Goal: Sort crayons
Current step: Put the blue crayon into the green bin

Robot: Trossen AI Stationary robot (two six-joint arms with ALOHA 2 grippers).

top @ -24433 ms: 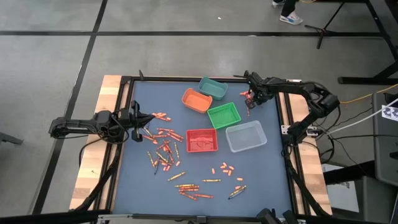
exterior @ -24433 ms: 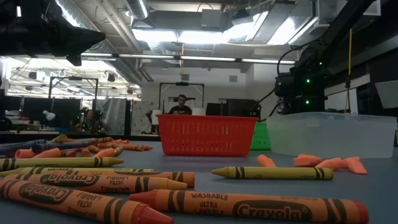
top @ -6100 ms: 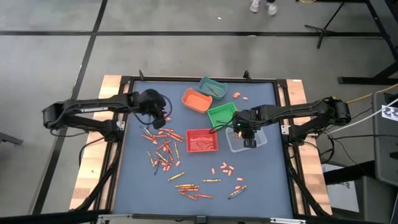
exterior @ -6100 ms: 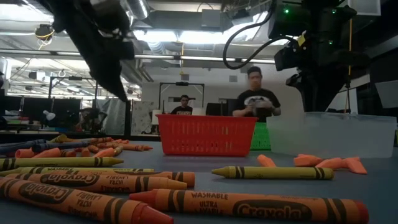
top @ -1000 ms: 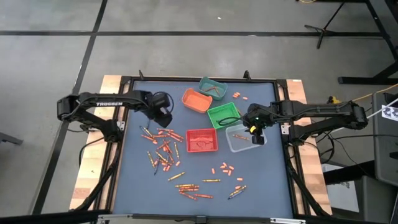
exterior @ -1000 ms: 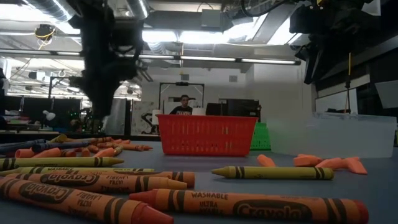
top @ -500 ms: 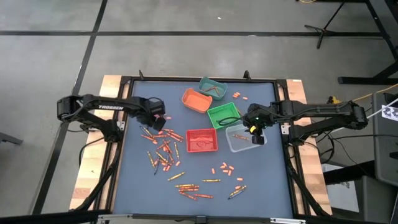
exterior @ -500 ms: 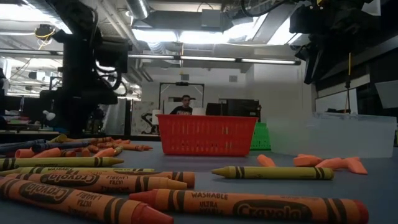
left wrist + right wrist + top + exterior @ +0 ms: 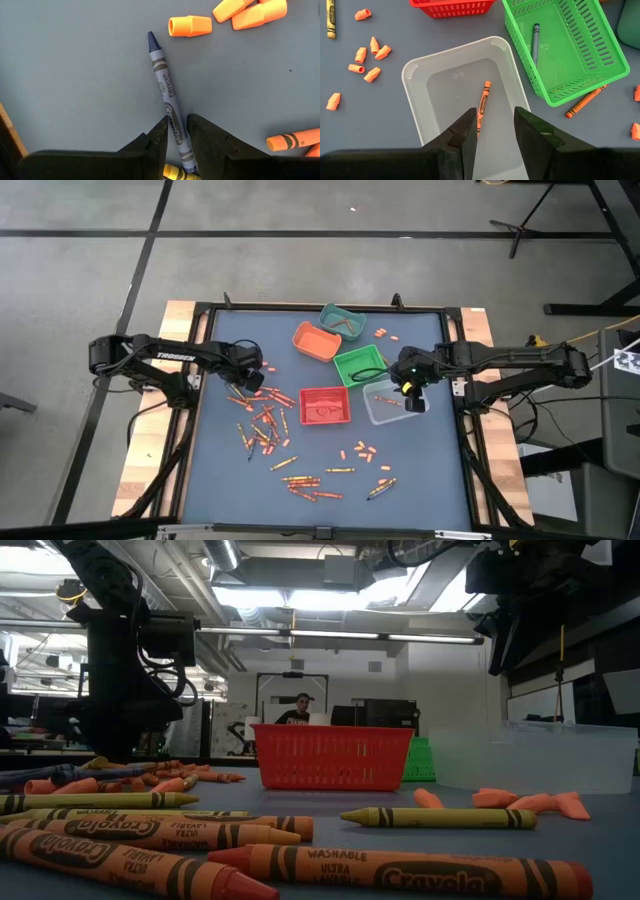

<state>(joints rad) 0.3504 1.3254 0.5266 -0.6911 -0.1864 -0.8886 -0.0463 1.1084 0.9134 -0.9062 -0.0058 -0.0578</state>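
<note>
Many crayons (image 9: 262,415) lie scattered on the blue table, most in a pile at the left. My left gripper (image 9: 250,377) is low over the pile's far left end and points down. Its fingers (image 9: 162,135) stand open, close on either side of a blue-grey crayon (image 9: 162,75) that lies flat on the table. My right gripper (image 9: 408,387) hangs open above the clear bin (image 9: 410,70). One orange crayon (image 9: 482,102) lies on the bin's floor, and nothing is between the fingers (image 9: 465,130). My left gripper comes from above, its fingers across the blue-grey crayon's rear half (image 9: 172,120), one on each side. I cannot tell whether they touch it. The crayon lies flat on the table, its tip pointing away from the fingers.
The green bin (image 9: 600,45) holds a grey crayon (image 9: 535,42). The red bin (image 9: 324,406), orange bin (image 9: 316,341) and teal bin (image 9: 342,322) stand at the table's middle and far side. Orange stubs (image 9: 190,26) lie by the left gripper, and more stubs (image 9: 370,55) lie near the clear bin.
My left gripper has sunk toward the table and shifted a little toward the left and near edges, down onto the far end of the crayon pile, rolling its wrist as it went.
</note>
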